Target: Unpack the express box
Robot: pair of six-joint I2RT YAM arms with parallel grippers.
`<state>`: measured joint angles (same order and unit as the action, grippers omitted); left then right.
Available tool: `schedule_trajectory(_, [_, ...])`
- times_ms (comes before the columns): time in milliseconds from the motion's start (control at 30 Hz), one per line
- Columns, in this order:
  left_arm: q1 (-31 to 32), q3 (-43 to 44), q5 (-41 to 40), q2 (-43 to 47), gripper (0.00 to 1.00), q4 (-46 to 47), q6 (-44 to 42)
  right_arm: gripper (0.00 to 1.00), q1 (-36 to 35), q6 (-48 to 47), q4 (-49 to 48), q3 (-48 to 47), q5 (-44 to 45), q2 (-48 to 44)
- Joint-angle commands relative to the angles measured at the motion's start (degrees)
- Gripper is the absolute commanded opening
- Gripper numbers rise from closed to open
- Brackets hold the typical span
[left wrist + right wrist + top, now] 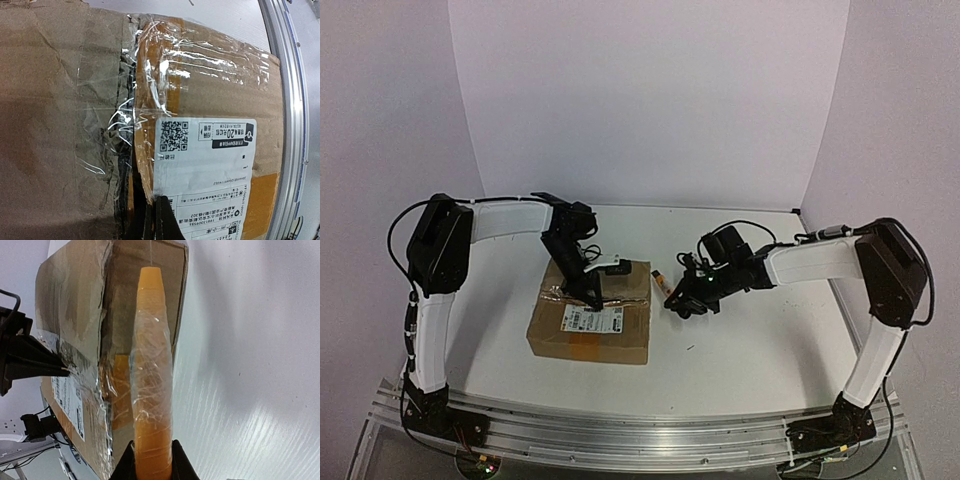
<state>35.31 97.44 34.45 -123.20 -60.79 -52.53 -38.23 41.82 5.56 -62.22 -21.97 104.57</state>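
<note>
left claw [160,220]: squeezing fully closed, tips touching the express box [60,125] at its taped seam
right claw [151,465]: gripping an orange utility knife [150,340], pointing it at the box's end

A white table [750,350] fills the floor of a small booth, its surface matte with a faint grain. A plain white back wall [650,100] rises behind it, and a left wall [380,120] and right wall [905,110] angle in with a pale lavender cast. The light is soft and even, leaving short dim shadows. A ribbed aluminium rail [640,432] runs along the near edge.
</note>
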Motion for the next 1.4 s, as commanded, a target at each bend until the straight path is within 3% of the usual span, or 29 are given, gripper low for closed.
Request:
schedule_trajectory(0, [0.3,2.0,-3.3,-0.8,0.0,-4.5,-2.3,0.0,1.3,-1.4,-2.7,4.6,-6.0,-7.5])
schedule_trajectory(167, [0.3,0.1,-4.2,2.3,0.0,-1.4,-3.1,0.0,3.1,-0.4,-7.1,9.6,-17.5,-12.1])
schedule_trajectory(267, [0.3,-2.5,-5.2,4.0,0.0,1.6,-4.3,0.0,3.5,2.0,-12.5,11.8,-19.7,-12.3])
schedule_trajectory(467, [0.3,-3.7,-5.8,4.4,0.0,2.0,-6.0,0.0,3.6,5.4,-18.2,12.1,-18.8,-8.7])
schedule_trajectory(900, [0.3,-4.6,-6.4,4.9,0.0,2.8,-5.3,0.0,3.7,11.6,-21.2,18.5,-15.6,-10.3])
schedule_trajectory(1367, [0.4,-5.2,-6.4,4.9,0.0,4.0,-5.3,0.0,3.3,14.2,-28.1,16.4,-18.3,-6.1])
